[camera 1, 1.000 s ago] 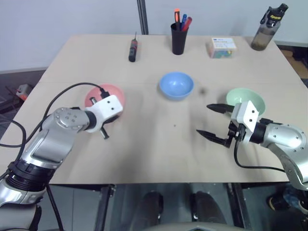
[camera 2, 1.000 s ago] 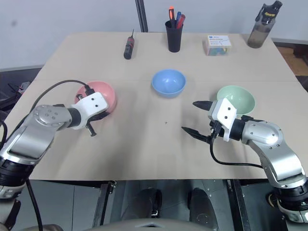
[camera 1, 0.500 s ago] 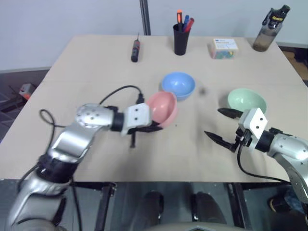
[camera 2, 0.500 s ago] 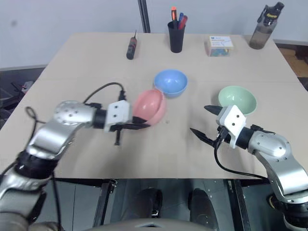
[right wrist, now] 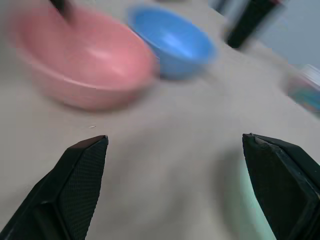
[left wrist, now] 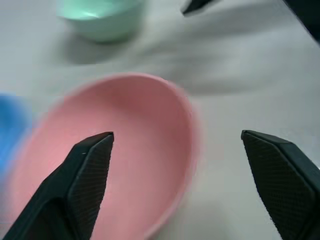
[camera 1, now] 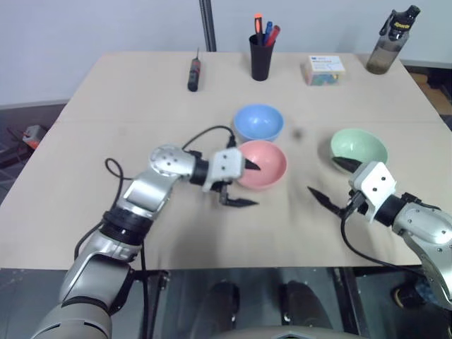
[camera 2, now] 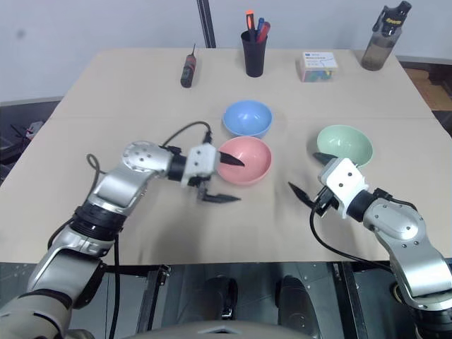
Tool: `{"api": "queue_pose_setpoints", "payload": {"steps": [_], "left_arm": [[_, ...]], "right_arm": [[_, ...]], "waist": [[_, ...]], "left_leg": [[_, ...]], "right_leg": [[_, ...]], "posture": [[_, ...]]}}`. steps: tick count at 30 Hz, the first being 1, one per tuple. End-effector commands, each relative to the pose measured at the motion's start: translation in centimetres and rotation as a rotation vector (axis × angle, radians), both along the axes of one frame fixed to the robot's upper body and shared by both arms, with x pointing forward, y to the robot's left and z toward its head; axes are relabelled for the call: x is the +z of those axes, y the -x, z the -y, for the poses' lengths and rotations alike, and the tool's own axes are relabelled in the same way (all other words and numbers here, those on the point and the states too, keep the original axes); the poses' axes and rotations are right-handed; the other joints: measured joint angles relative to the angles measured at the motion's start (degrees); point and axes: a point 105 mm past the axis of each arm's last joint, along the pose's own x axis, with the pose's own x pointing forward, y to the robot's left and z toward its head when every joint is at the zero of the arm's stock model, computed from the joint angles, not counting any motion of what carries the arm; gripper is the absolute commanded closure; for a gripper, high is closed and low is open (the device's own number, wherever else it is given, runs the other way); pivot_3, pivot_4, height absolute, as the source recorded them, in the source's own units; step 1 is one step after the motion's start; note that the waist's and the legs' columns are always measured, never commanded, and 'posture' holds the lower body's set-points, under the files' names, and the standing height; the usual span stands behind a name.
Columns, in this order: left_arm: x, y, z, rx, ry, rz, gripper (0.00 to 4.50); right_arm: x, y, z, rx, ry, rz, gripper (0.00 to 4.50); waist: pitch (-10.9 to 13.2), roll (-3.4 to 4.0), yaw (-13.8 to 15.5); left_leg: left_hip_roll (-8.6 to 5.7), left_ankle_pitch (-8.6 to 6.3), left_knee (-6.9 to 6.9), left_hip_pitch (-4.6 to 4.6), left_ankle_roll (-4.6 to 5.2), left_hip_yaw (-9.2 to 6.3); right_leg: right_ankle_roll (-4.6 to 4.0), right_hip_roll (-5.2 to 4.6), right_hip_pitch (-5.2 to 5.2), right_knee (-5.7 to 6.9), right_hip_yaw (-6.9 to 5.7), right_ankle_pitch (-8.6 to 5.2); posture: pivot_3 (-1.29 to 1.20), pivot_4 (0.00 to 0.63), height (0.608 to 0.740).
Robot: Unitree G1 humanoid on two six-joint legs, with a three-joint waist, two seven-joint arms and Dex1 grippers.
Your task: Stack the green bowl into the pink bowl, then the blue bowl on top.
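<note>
Three bowls apart: pink bowl (camera 1: 262, 164), blue bowl (camera 1: 258, 123), green bowl (camera 1: 359, 149).

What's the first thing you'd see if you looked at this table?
Three bright bowls in the middle of the table: the pink bowl in front, the blue bowl just behind it, the green bowl off to the right. The left gripper stands open at the pink bowl's rim, and the right gripper is open beside the green bowl.
</note>
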Motion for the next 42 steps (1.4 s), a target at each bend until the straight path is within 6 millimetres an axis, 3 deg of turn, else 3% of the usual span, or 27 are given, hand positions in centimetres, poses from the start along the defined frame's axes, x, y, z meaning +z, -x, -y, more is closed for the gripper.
{"api": "queue_pose_setpoints", "payload": {"steps": [1, 4, 7, 17, 18, 22, 26, 29, 32, 37, 40, 42], "left_arm": [[3.1, 1.1, -0.9, 0.025, 0.158, 0.042, 0.09], [3.2, 1.4, -2.7, 0.099, 0.267, 0.088, 0.09], [3.5, 2.6, -3.0, 0.073, 0.337, 0.037, 0.09], [3.7, 3.7, -3.1, 0.144, 0.404, 0.024, 0.0], [3.5, 3.7, -3.1, 0.151, 0.405, 0.022, 0.0], [3.4, 3.2, -3.5, 0.2, 0.43, 0.039, 0.0], [3.2, 0.9, -4.5, 0.33, 0.473, 0.077, 0.0], [2.6, 0.1, -4.6, 0.377, 0.474, 0.088, 0.0], [2.2, -0.4, -4.9, 0.417, 0.481, 0.088, 0.0], [1.6, -0.1, -4.8, 0.411, 0.474, 0.077, 0.0], [1.7, 0.3, -5.0, 0.412, 0.472, 0.075, 0.0], [1.7, 0.4, -5.2, 0.422, 0.47, 0.064, 0.0]], "right_arm": [[0.6, -1.7, 1.6, -0.078, 0.028, 0.023, 0.0], [-0.4, -4.1, 2.2, -0.099, 0.051, -0.014, 0.0], [-1.0, -5.5, 2.6, -0.097, 0.057, -0.05, 0.0], [-0.8, -6.8, 2.3, -0.042, 0.084, -0.089, 4.2], [-0.7, -6.8, 2.2, -0.037, 0.084, -0.089, 4.39], [1.0, -6.4, 0.6, 0.035, 0.065, -0.046, 4.39], [5.6, -2.7, -7.0, 0.42, -0.059, 0.049, 4.39], [6.7, -1.0, -10.6, 0.566, -0.108, 0.049, 4.39], [6.1, 0.1, -13.2, 0.677, -0.131, -0.017, 4.39], [3.0, -0.2, -14.5, 0.738, -0.043, -0.132, 4.39], [1.6, -1.2, -14.9, 0.736, -0.036, -0.169, 3.43], [1.7, -1.1, -15.0, 0.752, -0.042, -0.173, 2.46]], "waist": [[-0.02, 0.04, -0.02], [-0.03, 0.06, -0.06], [-0.01, 0.03, 0.04], [-0.01, 0.03, 0.18], [0.0, 0.03, 0.18], [-0.01, 0.03, 0.2], [0.02, 0.09, -0.11], [0.01, 0.07, -0.01], [-0.01, 0.04, 0.26], [0.0, 0.03, 0.43], [0.0, 0.04, 0.06], [0.0, 0.05, 0.06]], "left_leg": [[0.02, 0.0, -0.01, 0.0, -0.01, -0.01], [0.05, 0.0, -0.03, 0.06, -0.01, 0.1], [0.05, 0.01, -0.04, 0.08, -0.01, 0.12], [0.02, 0.01, -0.07, -0.01, -0.02, 0.01], [0.03, 0.01, -0.07, -0.01, -0.02, 0.01], [0.02, 0.01, -0.06, -0.01, -0.02, 0.03], [0.06, 0.01, -0.07, 0.0, -0.03, 0.03], [0.11, 0.01, -0.07, 0.02, -0.03, 0.0], [0.04, 0.01, -0.07, 0.0, -0.03, -0.03], [-0.08, 0.0, -0.05, -0.06, -0.02, -0.08], [-0.04, 0.01, -0.07, -0.03, -0.04, -0.07], [-0.01, 0.02, -0.08, -0.02, -0.05, -0.07]], "right_leg": [[0.0, 0.0, 0.0, -0.01, -0.01, 0.0], [0.0, -0.02, 0.01, -0.03, 0.09, 0.0], [0.0, -0.02, 0.01, -0.02, 0.1, 0.0], [-0.01, -0.08, 0.0, -0.08, 0.0, 0.0], [-0.01, -0.07, 0.0, -0.07, 0.0, 0.0], [-0.01, -0.08, 0.0, -0.07, 0.03, 0.0], [-0.01, -0.05, -0.02, -0.06, 0.03, 0.0], [-0.01, 0.0, -0.02, -0.05, 0.0, 0.01], [-0.01, -0.07, -0.01, -0.08, -0.03, 0.01], [-0.01, -0.18, -0.01, -0.12, -0.08, 0.01], [-0.01, -0.13, -0.02, -0.08, -0.09, 0.0], [-0.01, -0.09, -0.04, -0.07, -0.08, 0.0]], "posture": [[0.0, 0.15, 0.74], [0.0, 0.15, 0.74], [0.0, 0.15, 0.74], [0.0, 0.15, 0.74], [0.0, 0.15, 0.74], [0.0, 0.15, 0.74], [0.0, 0.15, 0.74], [0.0, 0.15, 0.74], [0.0, 0.15, 0.74], [0.0, 0.15, 0.74], [0.0, 0.15, 0.74], [0.0, 0.15, 0.74]]}}
